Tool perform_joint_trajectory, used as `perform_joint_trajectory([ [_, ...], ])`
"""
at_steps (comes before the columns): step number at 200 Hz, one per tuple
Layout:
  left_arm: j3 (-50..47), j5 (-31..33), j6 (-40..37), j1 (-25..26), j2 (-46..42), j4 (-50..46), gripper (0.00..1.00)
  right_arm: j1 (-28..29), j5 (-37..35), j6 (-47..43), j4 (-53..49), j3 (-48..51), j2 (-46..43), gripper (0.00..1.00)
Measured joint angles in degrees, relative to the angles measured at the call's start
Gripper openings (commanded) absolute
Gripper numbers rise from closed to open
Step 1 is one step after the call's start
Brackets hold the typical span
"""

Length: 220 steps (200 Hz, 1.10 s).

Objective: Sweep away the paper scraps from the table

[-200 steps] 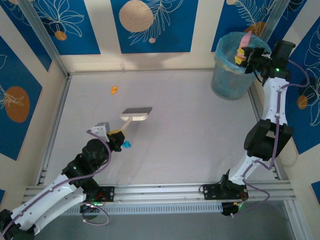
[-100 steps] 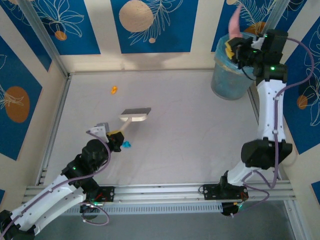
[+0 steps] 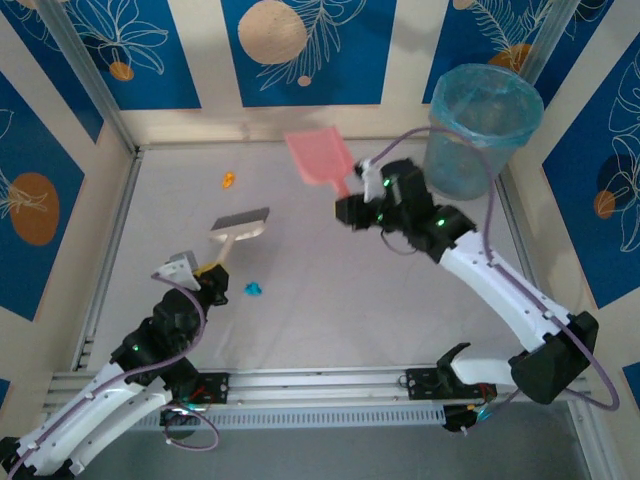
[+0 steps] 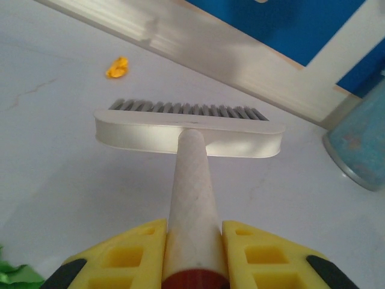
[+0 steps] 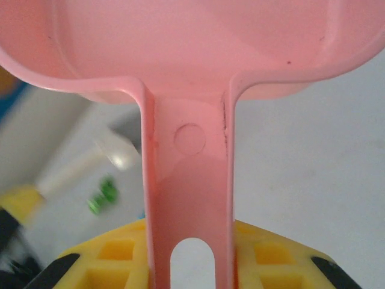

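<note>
On the white table [image 3: 330,300] lie an orange paper scrap [image 3: 228,180] [image 4: 117,66] at the back left and a cyan scrap [image 3: 253,289] near the left arm. A green scrap [image 4: 12,274] [image 5: 102,194] shows at the edge of the wrist views. My left gripper [image 3: 208,272] [image 4: 194,241] is shut on the cream brush's handle [image 4: 192,192]; the brush head [image 3: 240,222] is held in the air ahead of it. My right gripper [image 3: 352,210] [image 5: 189,253] is shut on the pink dustpan's handle [image 5: 187,180], and the pan [image 3: 318,157] is lifted over the table's middle back.
A translucent blue bin [image 3: 478,130] [image 4: 361,144] stands at the back right corner. Aluminium rails [image 3: 110,240] edge the table, with blue-and-cream wall panels behind. Open table surface lies between the two arms.
The right arm has swung from over the bin to the left, over the table's middle, carrying the dustpan. The left arm has shifted the brush slightly left.
</note>
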<state>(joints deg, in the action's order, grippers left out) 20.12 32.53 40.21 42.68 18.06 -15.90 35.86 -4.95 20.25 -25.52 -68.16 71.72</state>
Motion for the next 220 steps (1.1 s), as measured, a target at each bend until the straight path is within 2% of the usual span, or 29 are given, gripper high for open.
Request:
perform_joint_trajectory([
  [28, -0.35, 3.37, 0.39, 0.00, -0.04, -2.32, 0.00, 6.05, -7.96, -2.38, 5.07, 12.72, -0.15, 0.00],
  [63, -0.35, 9.18, 0.37, 0.00, -3.61, -5.33, 0.00, 8.33, -15.61, -1.73, 14.16, 21.77, 0.46, 0.00],
  [96, -0.35, 13.29, 0.39, 0.00, -6.38, -6.80, 0.00, 9.81, -21.24, -2.47, 20.76, 23.65, 7.80, 0.00],
  [127, 0.87, 15.28, 1.46, 0.00, -5.51, -8.63, 0.00, 10.49, -21.70, -3.06, 19.41, 20.15, 16.06, 0.00],
  [154, 3.89, 16.92, 4.35, 0.00, 0.79, -8.61, 0.00, 11.32, -20.44, -3.32, 18.84, 16.00, 21.84, 0.00],
  [195, 14.10, 18.08, 7.34, -0.44, 19.74, -8.44, 0.00, 14.08, -17.57, -4.85, 17.62, 12.22, 26.77, 0.00],
  [220, 21.16, 14.51, 7.37, -4.81, 30.51, -6.38, 0.00, 15.52, -16.17, -5.88, 16.20, 10.16, 28.87, 0.00],
])
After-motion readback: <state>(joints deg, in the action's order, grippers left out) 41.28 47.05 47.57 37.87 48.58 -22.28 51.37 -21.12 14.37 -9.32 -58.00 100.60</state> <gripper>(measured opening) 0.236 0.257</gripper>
